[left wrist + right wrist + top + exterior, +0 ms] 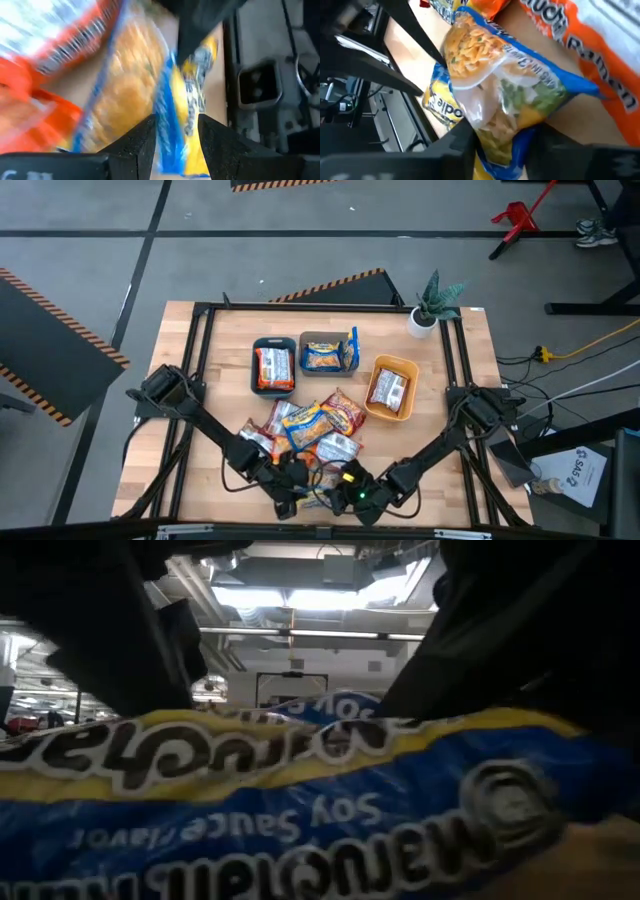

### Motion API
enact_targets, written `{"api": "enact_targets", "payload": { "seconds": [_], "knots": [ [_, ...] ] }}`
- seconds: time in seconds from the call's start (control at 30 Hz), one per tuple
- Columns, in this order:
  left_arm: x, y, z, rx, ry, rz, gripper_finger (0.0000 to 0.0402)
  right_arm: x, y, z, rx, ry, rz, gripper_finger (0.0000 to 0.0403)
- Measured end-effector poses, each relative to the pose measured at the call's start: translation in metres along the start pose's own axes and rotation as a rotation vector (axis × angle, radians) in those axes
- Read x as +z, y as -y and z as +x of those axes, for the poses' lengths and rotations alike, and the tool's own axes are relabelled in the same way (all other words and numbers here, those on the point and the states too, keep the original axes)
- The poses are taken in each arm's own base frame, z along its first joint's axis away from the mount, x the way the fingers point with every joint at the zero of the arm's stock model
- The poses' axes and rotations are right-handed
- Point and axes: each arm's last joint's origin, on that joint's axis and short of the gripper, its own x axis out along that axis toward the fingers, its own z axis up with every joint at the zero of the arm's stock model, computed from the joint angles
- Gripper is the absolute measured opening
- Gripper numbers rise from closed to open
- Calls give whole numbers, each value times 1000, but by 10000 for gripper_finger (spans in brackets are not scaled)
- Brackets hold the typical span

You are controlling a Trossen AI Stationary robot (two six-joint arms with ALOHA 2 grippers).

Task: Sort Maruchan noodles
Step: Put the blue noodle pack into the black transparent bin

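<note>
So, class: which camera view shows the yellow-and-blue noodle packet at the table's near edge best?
The right wrist view: the yellow-and-blue packet fills it, its printed noodles sharp, one end between that gripper's jaws. The low view shows only its yellow and blue bands, lettering upside down. The left wrist view blurs it. The high view mostly hides it under the grippers.

The wooden table [190, 370] carries three trays: a dark one [274, 366], a grey one [326, 353] and an orange one [392, 387]. A heap of noodle packets [312, 427] lies near its front edge, and a potted plant [430, 305] stands at a back corner.
</note>
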Motion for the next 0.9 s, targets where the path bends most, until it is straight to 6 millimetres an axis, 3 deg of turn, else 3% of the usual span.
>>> {"api": "enact_targets", "payload": {
  "seconds": [0.2,0.43,0.57,0.67,0.9],
  "knots": [
    [33,5,-48,-41,87,-97,141,9,-15,-15,22,8,-58,63],
    [69,4,-128,-32,311,-173,141,53,-43,-50,19,59,-136,55],
    [81,-1,-171,-6,446,-184,141,104,-58,-72,-7,124,-197,54],
    [87,-6,-197,35,537,-169,141,156,-60,-85,-58,193,-243,54],
    [95,-22,-233,97,632,-146,141,274,-33,-90,-190,215,-324,53]
  ]
}}
